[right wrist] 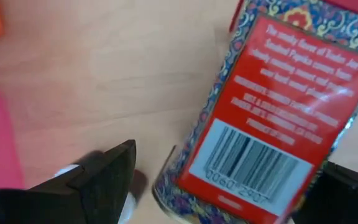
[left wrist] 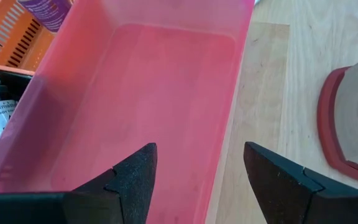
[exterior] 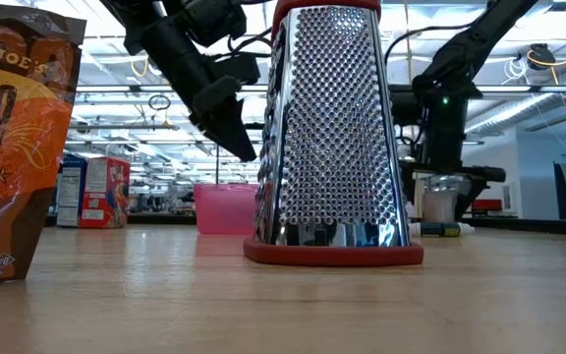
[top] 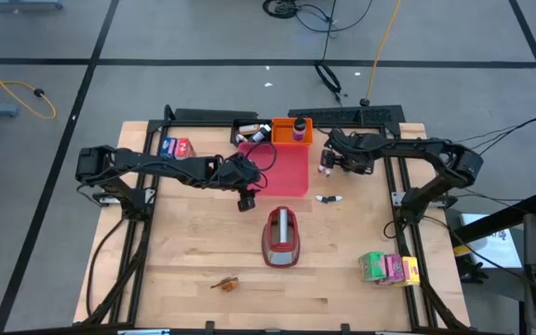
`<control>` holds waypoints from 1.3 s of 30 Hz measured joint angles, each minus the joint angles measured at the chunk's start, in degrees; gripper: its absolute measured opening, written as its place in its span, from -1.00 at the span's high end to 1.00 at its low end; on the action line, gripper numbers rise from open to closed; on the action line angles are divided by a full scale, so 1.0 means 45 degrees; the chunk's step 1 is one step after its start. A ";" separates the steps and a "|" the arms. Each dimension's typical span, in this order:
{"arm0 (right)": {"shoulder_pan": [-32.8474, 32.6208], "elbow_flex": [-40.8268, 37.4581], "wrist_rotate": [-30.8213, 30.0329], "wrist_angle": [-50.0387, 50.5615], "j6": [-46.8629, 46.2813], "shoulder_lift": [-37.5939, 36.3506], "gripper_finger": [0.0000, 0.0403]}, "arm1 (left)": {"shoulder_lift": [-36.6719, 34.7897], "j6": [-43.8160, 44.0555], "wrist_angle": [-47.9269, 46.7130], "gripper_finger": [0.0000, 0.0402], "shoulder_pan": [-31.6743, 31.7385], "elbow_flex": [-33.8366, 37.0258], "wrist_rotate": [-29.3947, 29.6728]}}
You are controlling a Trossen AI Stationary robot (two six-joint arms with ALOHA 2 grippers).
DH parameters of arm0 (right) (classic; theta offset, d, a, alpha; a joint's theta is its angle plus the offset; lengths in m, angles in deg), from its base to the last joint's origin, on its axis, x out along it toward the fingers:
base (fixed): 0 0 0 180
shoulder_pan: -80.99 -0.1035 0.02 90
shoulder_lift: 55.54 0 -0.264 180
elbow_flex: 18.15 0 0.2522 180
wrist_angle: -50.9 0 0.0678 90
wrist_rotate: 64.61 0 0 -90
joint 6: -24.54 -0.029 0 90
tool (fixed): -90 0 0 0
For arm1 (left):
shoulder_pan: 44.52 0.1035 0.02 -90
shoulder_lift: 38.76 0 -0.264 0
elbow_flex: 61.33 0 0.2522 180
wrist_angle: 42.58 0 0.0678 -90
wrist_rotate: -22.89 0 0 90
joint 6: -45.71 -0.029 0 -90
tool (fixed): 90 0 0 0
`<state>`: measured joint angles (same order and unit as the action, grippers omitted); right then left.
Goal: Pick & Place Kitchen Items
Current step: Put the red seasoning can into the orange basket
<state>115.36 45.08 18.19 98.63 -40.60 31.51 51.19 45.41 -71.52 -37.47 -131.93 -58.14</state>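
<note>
A red tin with a blue patterned border and a barcode (right wrist: 272,106) lies on the wood just right of the pink tray (top: 291,172). My right gripper (right wrist: 229,162) hangs open over the tin, pointing steeply down, one finger on either side of it; in the high view this gripper (top: 328,166) is beside the tray's right rim. My left gripper (left wrist: 201,155) is open and holds nothing, hovering above the tray's near left part. A tiny white bottle (top: 328,198) lies on the table near the tray's near right corner.
A dark-red and grey grater (top: 282,237) stands in front of the tray. An orange basket (top: 293,130) and a black box with bottles (top: 249,130) sit behind it. A blue-red carton (top: 175,146) is far left, green, pink and yellow cartons (top: 387,268) near right, an orange-brown piece (top: 226,282) near the front edge.
</note>
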 joint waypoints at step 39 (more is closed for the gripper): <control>0.1384 0.0006 -0.1668 -0.0954 0.0086 -0.0113 0.13 | 0.0000 -0.0243 -0.0010 -0.21 0.0000 0.0005 0.0010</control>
<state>121.59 45.11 10.68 94.34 -40.21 31.00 51.19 44.32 -71.56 -37.47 -131.91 -58.09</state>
